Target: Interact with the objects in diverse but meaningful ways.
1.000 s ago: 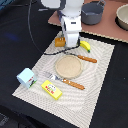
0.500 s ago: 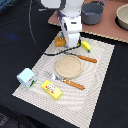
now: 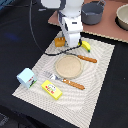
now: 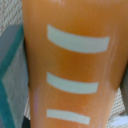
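The golden-brown scored bread loaf (image 3: pixel 60 42) lies at the far corner of the striped placemat (image 3: pixel 100 85). In the wrist view the loaf (image 4: pixel 70 65) fills the picture, very close, with its pale score marks showing. My gripper (image 3: pixel 68 46) is low over the mat, at the loaf; it has closed on the loaf and grips it. The small yellow banana (image 3: pixel 86 46) lies just to the exterior view's right of the gripper. The flat yellow box with a red label (image 3: pixel 51 90) lies near the mat's front edge.
A tan round plate (image 3: pixel 68 66) sits mid-mat, with a wooden-handled knife (image 3: pixel 86 58) behind it and a fork (image 3: pixel 64 81) in front. A small pale blue-green box (image 3: pixel 26 77) stands at the mat's left. A grey pot and a cream-coloured bowl stand on the board at the back.
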You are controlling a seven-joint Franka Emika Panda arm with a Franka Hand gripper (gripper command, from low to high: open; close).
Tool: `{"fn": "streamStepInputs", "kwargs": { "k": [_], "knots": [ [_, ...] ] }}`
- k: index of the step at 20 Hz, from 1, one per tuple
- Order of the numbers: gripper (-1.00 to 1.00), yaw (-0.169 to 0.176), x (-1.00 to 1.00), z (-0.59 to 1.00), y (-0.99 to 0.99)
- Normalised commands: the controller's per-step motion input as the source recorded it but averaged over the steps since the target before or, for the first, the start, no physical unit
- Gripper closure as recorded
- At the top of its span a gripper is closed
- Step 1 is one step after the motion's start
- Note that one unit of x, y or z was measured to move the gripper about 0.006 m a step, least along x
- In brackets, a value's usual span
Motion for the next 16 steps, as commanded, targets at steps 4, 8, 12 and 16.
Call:
{"fn": "streamStepInputs", "kwargs": {
  "k": [4, 8, 12, 16],
  "knots": [
    [1.0, 0.034, -0.17, 1.0, 0.02],
    [1.0, 0.06, -0.25, 0.85, -0.01],
    [1.0, 0.06, -0.26, 0.81, -0.13],
    [1.0, 0.046, -0.36, 0.59, -0.42]
  ]
}}
